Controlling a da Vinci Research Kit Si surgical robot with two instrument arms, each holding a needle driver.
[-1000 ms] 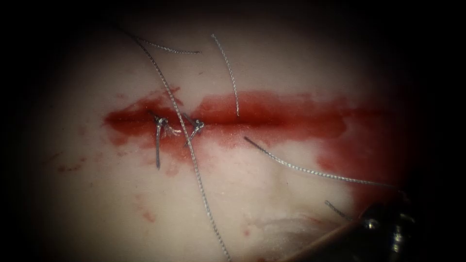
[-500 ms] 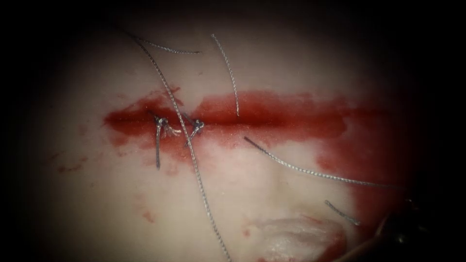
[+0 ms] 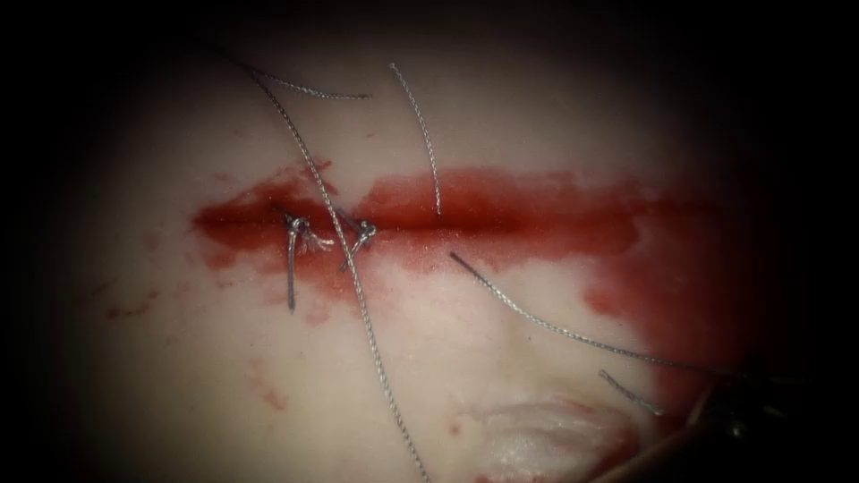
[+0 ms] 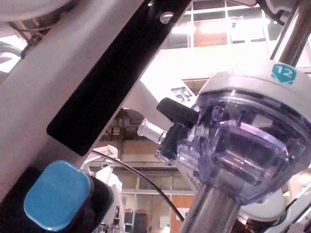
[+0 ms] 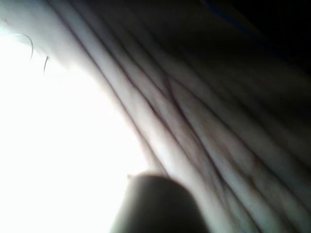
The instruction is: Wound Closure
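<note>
- Pale pork-belly tissue (image 3: 179, 358) has a horizontal cut (image 3: 501, 219) with red fluid (image 3: 537, 210) pooled along it and spreading toward the lower right.
- Two small knotted grey stitches (image 3: 295, 228) sit on the left part of the cut, short tails hanging below.
- Long braided grey thread (image 3: 358, 295) crosses the cut between those knots, running from upper left down to the bottom edge.
- Another grey strand (image 3: 573, 335) leaves the tissue just below the cut and runs right toward the dark tool.
- Short loose cut end of thread (image 3: 631, 392) lies near that tool.
- Right arm's dark tool (image 3: 734, 416) sits at the lower right edge in shadow; cannot tell how its jaws stand or whether it holds the strand.
- Curved needle's position cannot be told.
</note>
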